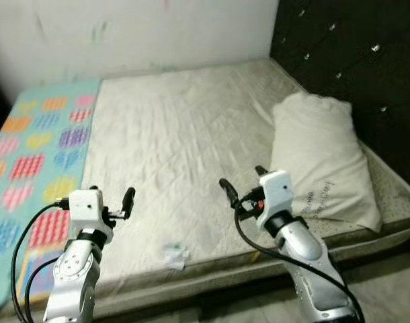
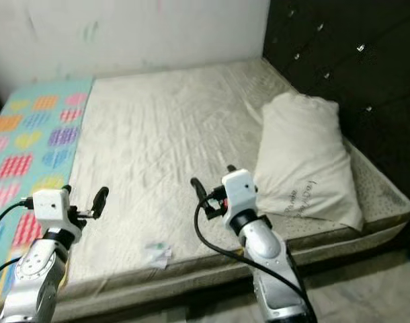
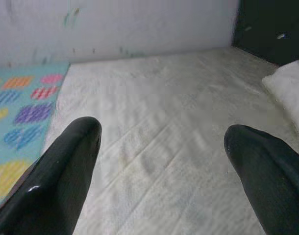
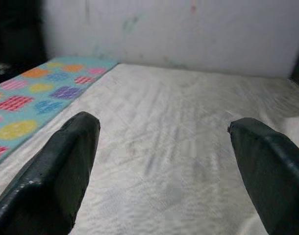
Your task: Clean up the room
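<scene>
A bed [image 1: 191, 134] with a bare, creased off-white mattress sits against a pale wall, seen from above at its near edge. Taking the bed as the landmark and moving left to right: a teal blanket [image 1: 37, 155] patterned with coloured hearts covers the bed's left strip, lying flat beside the bare mattress.

The left end effector [image 1: 111, 199] hovers over the near left part of the bed, just right of the blanket's edge. Its two black fingers [image 3: 66, 176] are spread wide apart, with nothing between them.

A small crumpled scrap of white paper [image 1: 174, 255] lies on the mattress at the bed's near edge, between the two arms and touched by neither.

The right end effector [image 1: 244, 187] hovers over the near middle of the bed, its fingers [image 4: 61, 171] likewise spread wide and empty, pointing across the mattress toward the wall.

A plump white pillow [image 1: 322, 158] with small dark lettering near its lower corner rests on the right side of the bed, just right of the right arm. Behind it, at the bed's right end, stands a dark tufted headboard [image 1: 353, 60].
</scene>
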You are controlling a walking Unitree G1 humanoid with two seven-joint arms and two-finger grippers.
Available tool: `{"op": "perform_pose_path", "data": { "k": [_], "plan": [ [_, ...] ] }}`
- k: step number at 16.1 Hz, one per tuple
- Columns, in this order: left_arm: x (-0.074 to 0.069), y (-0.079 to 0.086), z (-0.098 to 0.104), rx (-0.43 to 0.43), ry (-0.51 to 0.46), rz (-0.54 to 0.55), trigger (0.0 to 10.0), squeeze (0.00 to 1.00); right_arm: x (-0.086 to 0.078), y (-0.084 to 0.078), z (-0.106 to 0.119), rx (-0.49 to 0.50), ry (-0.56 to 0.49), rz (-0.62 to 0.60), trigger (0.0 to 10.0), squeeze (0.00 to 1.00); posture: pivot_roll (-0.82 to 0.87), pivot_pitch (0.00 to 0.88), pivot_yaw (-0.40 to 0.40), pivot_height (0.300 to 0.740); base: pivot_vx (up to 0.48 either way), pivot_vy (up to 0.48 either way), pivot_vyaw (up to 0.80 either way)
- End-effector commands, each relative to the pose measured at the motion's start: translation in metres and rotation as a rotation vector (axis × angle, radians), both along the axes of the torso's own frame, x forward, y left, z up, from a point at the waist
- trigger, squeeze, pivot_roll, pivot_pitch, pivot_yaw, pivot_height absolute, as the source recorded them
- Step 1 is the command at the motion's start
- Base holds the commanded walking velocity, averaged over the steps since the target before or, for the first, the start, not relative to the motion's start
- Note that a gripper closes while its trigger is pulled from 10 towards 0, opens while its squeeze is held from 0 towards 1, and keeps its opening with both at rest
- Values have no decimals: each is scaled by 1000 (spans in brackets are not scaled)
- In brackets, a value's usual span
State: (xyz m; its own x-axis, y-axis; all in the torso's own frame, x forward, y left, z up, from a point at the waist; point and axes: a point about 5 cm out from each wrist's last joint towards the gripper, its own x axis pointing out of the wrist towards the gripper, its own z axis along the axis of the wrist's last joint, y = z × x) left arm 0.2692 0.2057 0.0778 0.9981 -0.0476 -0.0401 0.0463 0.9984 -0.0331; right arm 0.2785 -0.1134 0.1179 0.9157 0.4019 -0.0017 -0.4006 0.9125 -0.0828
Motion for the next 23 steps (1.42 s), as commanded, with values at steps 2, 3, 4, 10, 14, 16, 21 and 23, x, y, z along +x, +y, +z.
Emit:
{"op": "perform_pose_path", "data": {
  "k": [2, 3, 4, 10, 14, 16, 21, 23],
  "plan": [
    [2, -9, 1, -10, 0, -19, 10000, 0, 0, -11, -3, 1, 9, -43, 10000, 0, -177, 0, 50, 740, 133, 0, 0],
    [2, -9, 0, -16, 5, -12, 10000, 0, 0, -11, -2, 5, 8, -46, 10000, 0, -178, 0, 51, 740, 0, 0, 0],
    [2, -9, 0, -17, 5, -7, 10000, 0, 0, -11, -2, 7, 8, -46, 10000, 0, -179, 0, 53, 740, 0, 0, 0],
    [4, -8, -2, -25, 17, 13, 10000, 0, -3, -8, -3, -23, -12, -13, 10000, 0, -179, 0, 52, 740, 0, 0, 400],
    [5, -9, -7, -26, 44, 13, 10000, 0, -1, -11, -3, -3, -3, -42, 10000, 0, -183, 0, 51, 740, 0, 0, 200],
    [6, -10, -7, -16, 67, -12, 10000, 0, 0, -17, -5, -2, 3, -89, 10000, 0, -182, 0, 70, 740, 0, 0, 0],
    [7, -5, -6, 23, 66, -9, 10000, 0, 4, -19, -8, -22, -25, -121, 10000, 0, -169, 0, 97, 740, 0, 0, 0],
    [7, -3, -6, 16, 69, -3, 10000, 0, 4, -20, -5, 15, -32, -135, 10000, 0, -168, 0, 99, 740, 0, 0, 0]
  ]
}}
